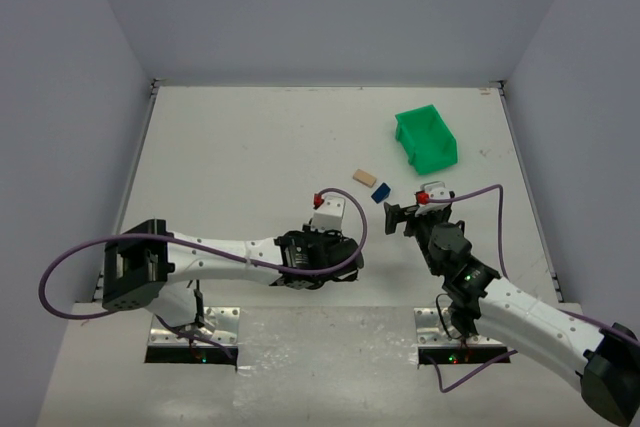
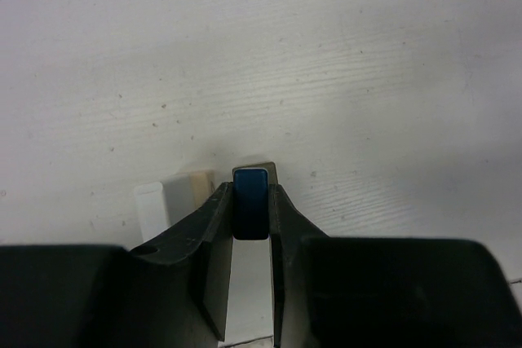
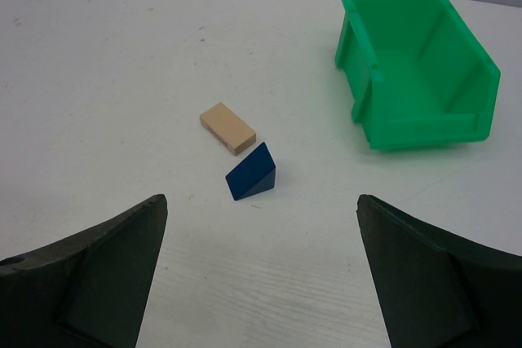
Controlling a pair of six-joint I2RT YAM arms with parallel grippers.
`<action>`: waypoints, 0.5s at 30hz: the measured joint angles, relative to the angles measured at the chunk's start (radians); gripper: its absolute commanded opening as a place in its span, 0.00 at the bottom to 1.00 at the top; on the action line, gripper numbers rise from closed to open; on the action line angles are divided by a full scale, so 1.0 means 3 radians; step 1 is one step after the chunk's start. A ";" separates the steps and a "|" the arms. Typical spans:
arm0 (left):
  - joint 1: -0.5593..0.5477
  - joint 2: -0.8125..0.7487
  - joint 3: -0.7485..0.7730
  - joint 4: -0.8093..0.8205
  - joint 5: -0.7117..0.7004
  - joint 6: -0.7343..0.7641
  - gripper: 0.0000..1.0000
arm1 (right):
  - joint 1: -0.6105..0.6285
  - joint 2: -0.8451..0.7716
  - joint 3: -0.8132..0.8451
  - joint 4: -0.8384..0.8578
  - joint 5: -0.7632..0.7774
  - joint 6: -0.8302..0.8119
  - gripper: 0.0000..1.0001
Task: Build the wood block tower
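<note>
You have the white table (image 1: 250,137) filling most of the top view. The green bin (image 1: 427,139) stands at its upper right. Your left gripper (image 2: 250,195), at the lower middle of the left wrist view, is closed on a dark blue block (image 2: 250,201), which stands upright between the fingers. Just to the left of it are a tan piece (image 2: 201,185) and a white piece (image 2: 152,208); I cannot tell if they touch it. Your right gripper (image 3: 261,201) is wide open and holds nothing. In the middle of the right wrist view lie a tan block (image 3: 227,128) and a blue wedge (image 3: 252,173), just beside each other, to the left of the bin.
</note>
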 measured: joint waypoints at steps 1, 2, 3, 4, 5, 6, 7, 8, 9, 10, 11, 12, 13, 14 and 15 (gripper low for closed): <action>0.0000 0.0005 0.0000 -0.0017 -0.0015 -0.0018 0.00 | 0.0000 -0.0001 0.0000 0.0000 0.0001 0.0000 0.99; 0.0000 0.0010 0.0000 -0.0032 -0.0031 -0.0042 0.00 | 0.0000 -0.0002 0.0000 0.0000 0.0001 0.0000 0.99; 0.0000 0.0015 0.0000 -0.0045 -0.0047 -0.0068 0.00 | 0.0000 -0.0002 0.0000 0.0001 0.0001 0.0000 0.99; 0.0000 0.0017 0.0000 -0.0049 -0.0057 -0.0079 0.00 | 0.0000 -0.0002 0.0000 0.0001 0.0001 0.0000 0.99; 0.0000 0.0019 0.0000 -0.0052 -0.0067 -0.0090 0.00 | 0.0000 -0.0002 0.0000 0.0000 0.0001 0.0000 0.99; 0.0000 0.0022 0.0000 -0.0053 -0.0078 -0.0102 0.00 | 0.0000 -0.0002 0.0000 0.0000 0.0002 0.0000 0.99; 0.0000 0.0025 0.0000 -0.0053 -0.0086 -0.0111 0.00 | 0.0000 -0.0002 0.0000 0.0000 0.0001 0.0000 0.99; 0.0000 0.0027 0.0000 -0.0054 -0.0091 -0.0121 0.00 | 0.0000 -0.0002 0.0000 0.0000 0.0001 0.0000 0.99; 0.0000 0.0029 0.0000 -0.0053 -0.0098 -0.0131 0.00 | 0.0000 -0.0002 0.0000 0.0000 0.0001 0.0000 0.99; 0.0000 0.0029 0.0000 -0.0053 -0.0101 -0.0132 0.00 | 0.0000 -0.0002 0.0000 0.0000 0.0001 0.0000 0.99; 0.0000 0.0029 0.0000 -0.0051 -0.0103 -0.0131 0.00 | 0.0000 -0.0002 0.0000 0.0000 0.0001 0.0000 0.99; 0.0000 0.0030 0.0000 -0.0049 -0.0106 -0.0131 0.00 | 0.0000 -0.0002 0.0000 0.0000 0.0001 0.0000 0.99; 0.0000 0.0033 0.0000 -0.0046 -0.0108 -0.0131 0.00 | 0.0000 -0.0002 0.0000 0.0000 0.0001 0.0000 0.99; 0.0001 0.0036 0.0000 -0.0044 -0.0110 -0.0131 0.00 | 0.0000 -0.0002 0.0000 0.0000 0.0001 0.0000 0.99; 0.0001 0.0043 0.0000 -0.0041 -0.0110 -0.0131 0.00 | 0.0000 -0.0002 0.0000 0.0000 0.0001 0.0000 0.99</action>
